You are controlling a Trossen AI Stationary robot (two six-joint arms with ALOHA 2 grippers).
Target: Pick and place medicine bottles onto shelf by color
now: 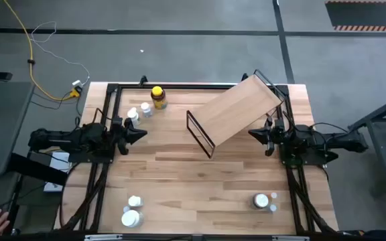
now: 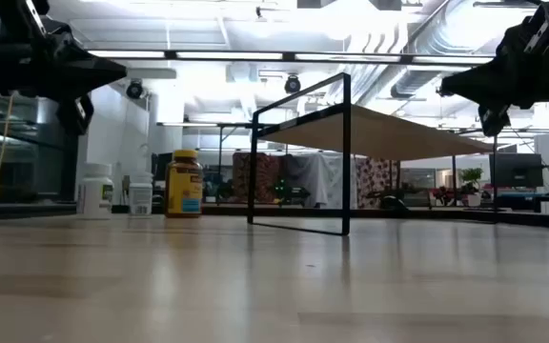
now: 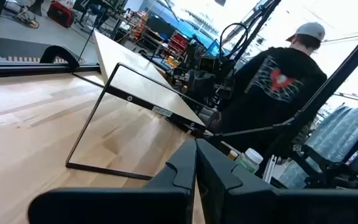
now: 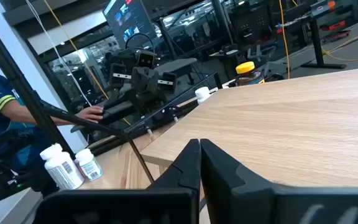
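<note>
Left hand [image 1: 141,132] and right hand [image 1: 252,134]: both closed, empty, raised at my surface's sides.
Light-wood board shelf with black wire ends [image 1: 236,110] stands between them; amber yellow-capped bottle [image 1: 158,98] and white bottles [image 1: 139,113] far-left.

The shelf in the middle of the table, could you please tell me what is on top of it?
Nothing sits on the shelf; its wood board is bare from above. The high view hides the tabletop beneath it; the low view shows no bottle there.
</note>
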